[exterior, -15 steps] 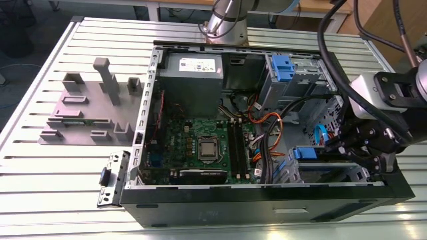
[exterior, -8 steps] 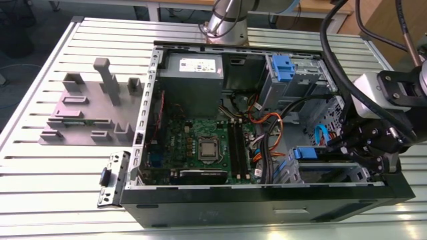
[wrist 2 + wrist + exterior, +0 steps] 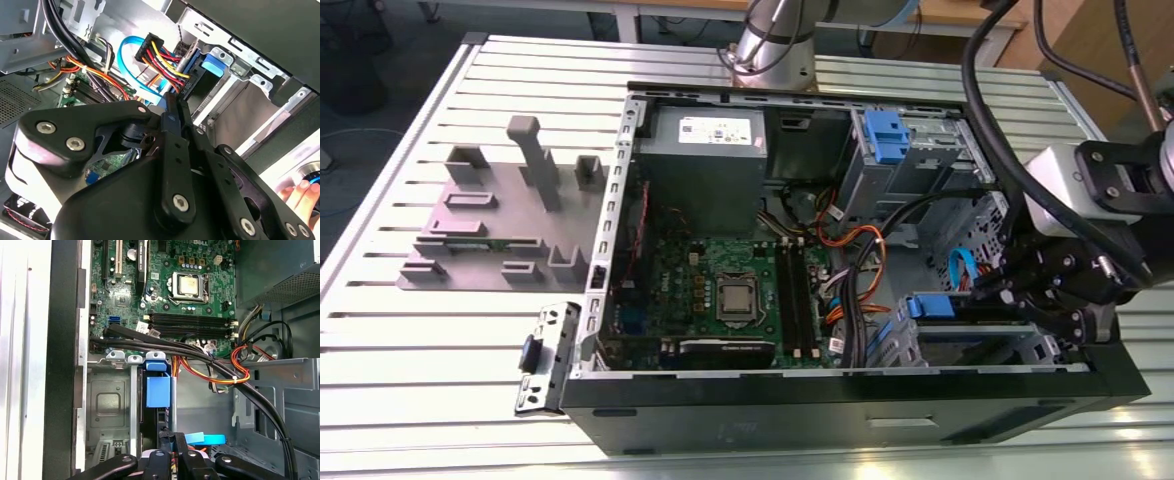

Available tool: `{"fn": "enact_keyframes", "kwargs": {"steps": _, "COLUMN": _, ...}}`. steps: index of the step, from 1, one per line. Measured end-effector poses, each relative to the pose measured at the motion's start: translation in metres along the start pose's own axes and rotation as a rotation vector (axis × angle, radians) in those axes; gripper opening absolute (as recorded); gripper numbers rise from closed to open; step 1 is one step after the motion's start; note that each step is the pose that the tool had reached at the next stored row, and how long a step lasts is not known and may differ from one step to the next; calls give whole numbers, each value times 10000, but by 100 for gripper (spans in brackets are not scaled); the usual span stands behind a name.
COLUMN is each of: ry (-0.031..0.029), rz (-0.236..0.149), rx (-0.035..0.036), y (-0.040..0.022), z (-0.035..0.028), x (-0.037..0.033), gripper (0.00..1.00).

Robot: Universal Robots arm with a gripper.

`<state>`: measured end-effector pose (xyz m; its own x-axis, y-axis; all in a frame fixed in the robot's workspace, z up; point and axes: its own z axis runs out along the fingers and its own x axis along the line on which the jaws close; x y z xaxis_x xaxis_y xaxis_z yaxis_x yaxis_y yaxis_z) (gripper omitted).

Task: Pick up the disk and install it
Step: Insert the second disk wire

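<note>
Black linkages of the end effector (image 3: 172, 107) fill the near ground, its fingers drawn narrow together with nothing visibly held. At about one o'clock just beyond the tips, the disk (image 3: 212, 65) stands seated in its bay (image 3: 245, 70), blue caddy handle outward for access.

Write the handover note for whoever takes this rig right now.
Gripper: fingers together, nothing seen between them, tips just above the drive bay beside the cable connector.
The disk: standing in the drive bay's slot inside the open case, blue caddy handle up; not in the gripper.
Done: disk picked up and put into the bay.
Left: cannot tell whether it is fully seated or whether the connector is plugged in.
Note: a person's hand is at the case edge.
</note>
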<state>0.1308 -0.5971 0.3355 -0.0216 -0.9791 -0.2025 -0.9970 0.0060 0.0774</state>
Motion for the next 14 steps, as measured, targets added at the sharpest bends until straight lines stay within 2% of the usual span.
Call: {"fn": "enact_keyframes", "kwargs": {"steps": 14, "ry": 2, "rz": -8, "rx": -17, "y": -4, "z": 9, "x": 28, "gripper": 16}}
